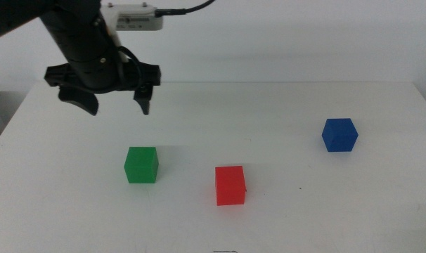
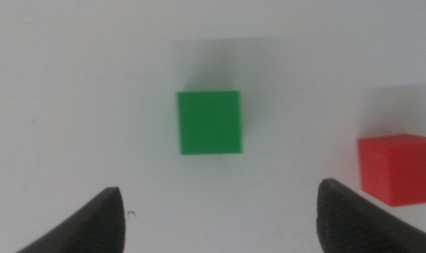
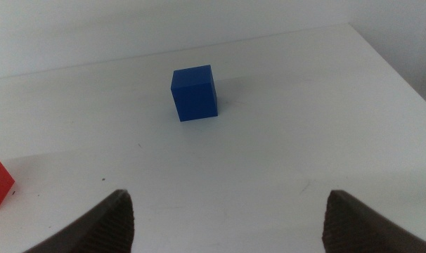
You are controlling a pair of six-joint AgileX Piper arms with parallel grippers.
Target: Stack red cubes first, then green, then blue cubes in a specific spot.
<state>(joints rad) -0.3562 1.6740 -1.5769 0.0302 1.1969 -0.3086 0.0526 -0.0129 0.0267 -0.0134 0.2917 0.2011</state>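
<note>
Green cube [image 1: 141,165] sits on the table beneath the left gripper [image 1: 118,105], jaws spread wide.

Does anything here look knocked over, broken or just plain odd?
Nothing stands out. The red cube, green cube and blue cube sit flat and apart on the white table. The open left gripper hangs above the green one.

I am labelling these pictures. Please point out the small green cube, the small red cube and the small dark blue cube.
small matte green cube [image 2: 209,121], left wrist view, top face.
small matte red cube [image 1: 230,186], middle view, front face.
small matte dark blue cube [image 3: 195,95], right wrist view, front face.
</note>
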